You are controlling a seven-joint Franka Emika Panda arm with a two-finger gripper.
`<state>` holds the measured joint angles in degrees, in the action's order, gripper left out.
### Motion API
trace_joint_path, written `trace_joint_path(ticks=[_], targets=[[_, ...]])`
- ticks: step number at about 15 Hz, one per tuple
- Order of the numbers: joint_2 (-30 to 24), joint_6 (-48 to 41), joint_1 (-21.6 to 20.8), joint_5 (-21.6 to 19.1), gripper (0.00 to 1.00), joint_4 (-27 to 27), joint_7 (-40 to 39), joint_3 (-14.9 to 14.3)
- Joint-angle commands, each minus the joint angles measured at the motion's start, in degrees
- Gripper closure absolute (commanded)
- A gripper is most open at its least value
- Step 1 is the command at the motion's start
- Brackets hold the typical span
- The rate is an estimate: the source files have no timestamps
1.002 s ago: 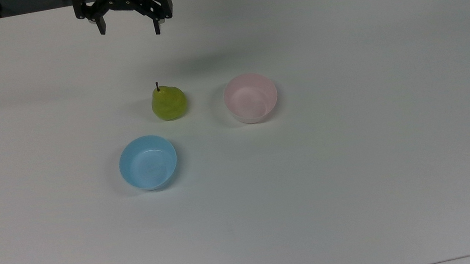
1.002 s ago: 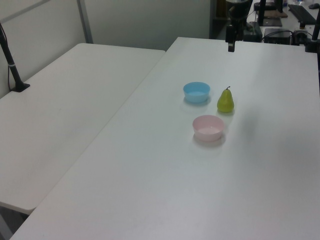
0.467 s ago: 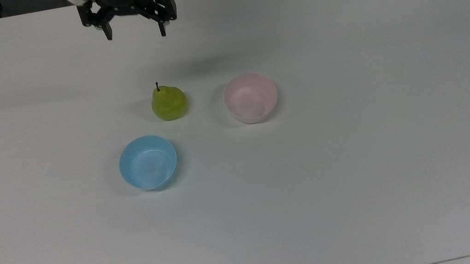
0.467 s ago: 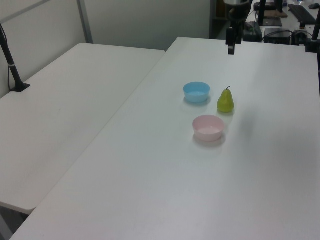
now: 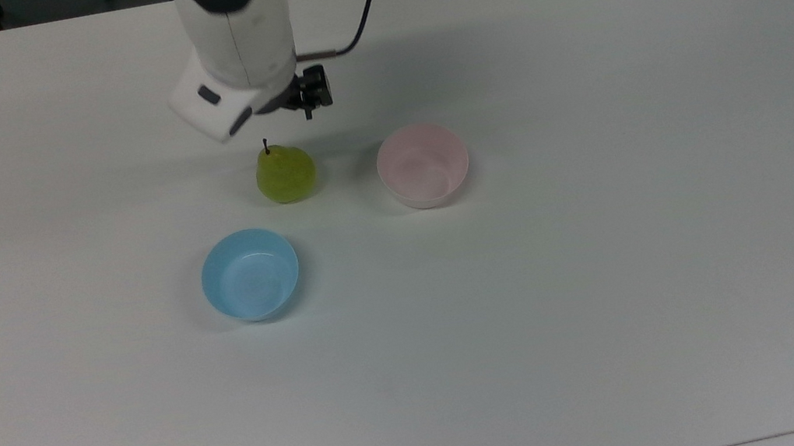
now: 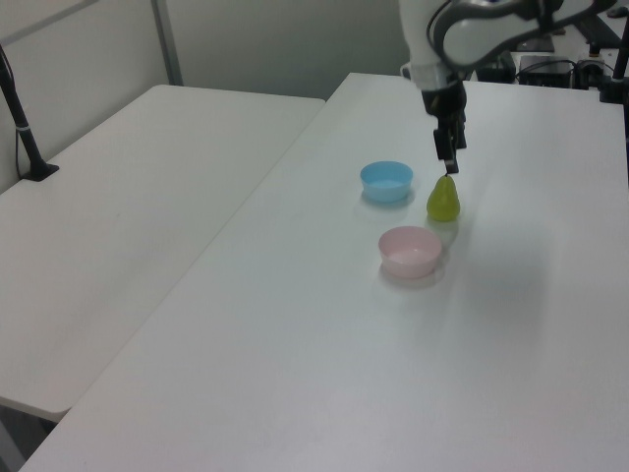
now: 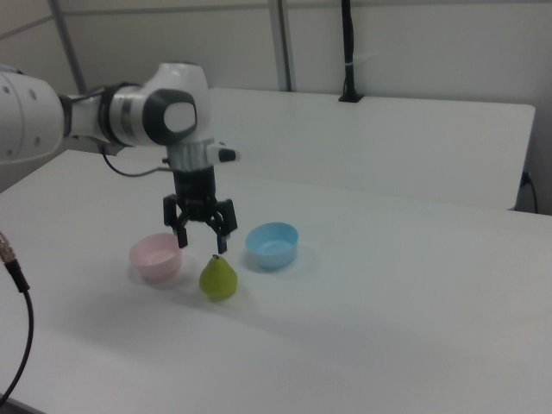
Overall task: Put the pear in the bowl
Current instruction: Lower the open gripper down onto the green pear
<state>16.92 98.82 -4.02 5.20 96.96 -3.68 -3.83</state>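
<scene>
Blue bowl [image 5: 250, 275] sits nearest in the top view, and past it the pear [image 5: 286, 173] stands upright on the white table [image 5: 607, 262], with the pale pink bowl [image 5: 424, 165] near on the top view's right (not touching). Farther back, the gripper [image 7: 201, 234] hangs just above the pear's stem, fingers spread apart.

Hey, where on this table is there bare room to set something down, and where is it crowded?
Bare: the table on the top view's right of the pink bowl, and the wide stretch below the blue bowl. Crowded: the middle, where the pear stands between both bowls with the gripper hanging over it, jaws open.
</scene>
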Motion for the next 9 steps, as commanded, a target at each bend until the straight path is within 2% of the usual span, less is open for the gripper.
trace_joint_path(ticks=[1,8,9], targets=[[3.11,5.75,-2.05,1.22,0.00,0.95,-1.34,-1.80],[7.95,10.24,-3.72,3.06,0.00,2.45,-0.28,-1.71],[7.95,10.34,-3.72,3.15,0.10,2.45,-0.28,-1.80]])
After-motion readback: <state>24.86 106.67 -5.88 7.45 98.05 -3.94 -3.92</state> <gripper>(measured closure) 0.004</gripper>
